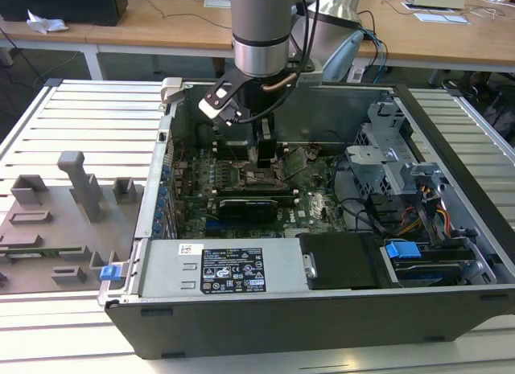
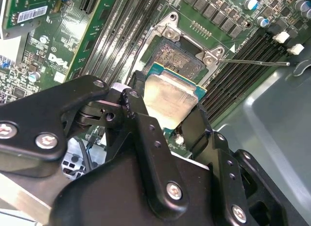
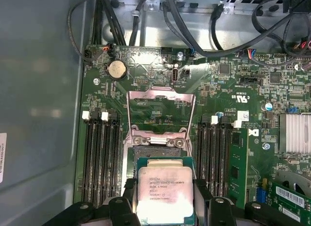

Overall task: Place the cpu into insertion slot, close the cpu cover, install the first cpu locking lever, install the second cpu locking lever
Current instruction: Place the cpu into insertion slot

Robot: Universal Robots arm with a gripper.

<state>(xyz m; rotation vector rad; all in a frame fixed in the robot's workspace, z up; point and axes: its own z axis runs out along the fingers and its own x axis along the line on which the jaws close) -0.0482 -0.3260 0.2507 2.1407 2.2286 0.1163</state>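
Observation:
My gripper [image 1: 265,155] reaches down into the open computer case, over the middle of the green motherboard [image 1: 315,203]. It is shut on the cpu [image 3: 165,193], a flat square chip with a pale metal top, held by two opposite edges between black fingers [image 3: 127,189]. In the second wrist view the cpu [image 2: 170,97] hangs just above and partly over the insertion slot [image 2: 176,56]. The slot's dark centre [image 3: 156,151] lies bare. The cpu cover [image 3: 160,96], a silvery frame with a window, stands flipped open beside the slot. A thin lever rod [image 2: 252,62] sticks out beside the slot.
Rows of black memory slots [image 3: 99,158] flank the socket on both sides. A long black card [image 1: 249,205] lies nearer the front, with the power supply [image 1: 217,265] and drive cages [image 1: 394,165] around. Cables [image 3: 194,36] run along the case wall. A grey fixture plate [image 1: 64,221] sits at the exterior view's left.

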